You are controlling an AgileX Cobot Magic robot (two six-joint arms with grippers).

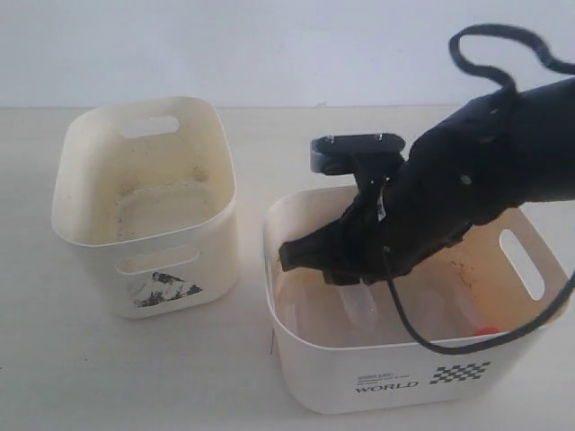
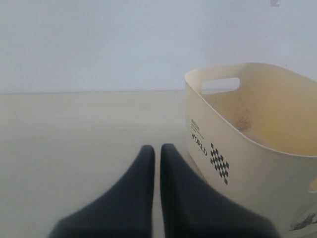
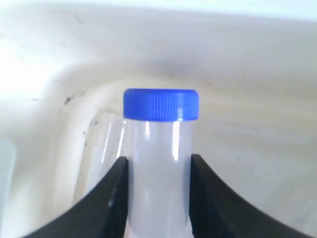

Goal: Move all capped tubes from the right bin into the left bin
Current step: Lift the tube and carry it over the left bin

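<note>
Inside the right bin (image 1: pixel 341 370), my right gripper (image 3: pixel 158 161) is shut on a clear tube (image 3: pixel 158 141) with a blue cap (image 3: pixel 161 105); the cap sticks out past the fingertips. A second clear tube (image 3: pixel 105 144) lies beside it against the bin wall. From the exterior view my right gripper (image 1: pixel 301 256) reaches low into the bin, with a clear tube (image 1: pixel 358 301) showing under it and an orange-red cap (image 1: pixel 486 330) near the front right corner. The left bin (image 1: pixel 99 269) with the picture sticker shows only a scuffed floor. My left gripper (image 2: pixel 157 148) is shut on nothing above the table.
The left bin (image 2: pixel 247 163) stands just beside my left gripper in the left wrist view. A black cable (image 1: pixel 503 63) loops above the right arm. A strip of bare table (image 1: pixel 252 305) separates the two bins.
</note>
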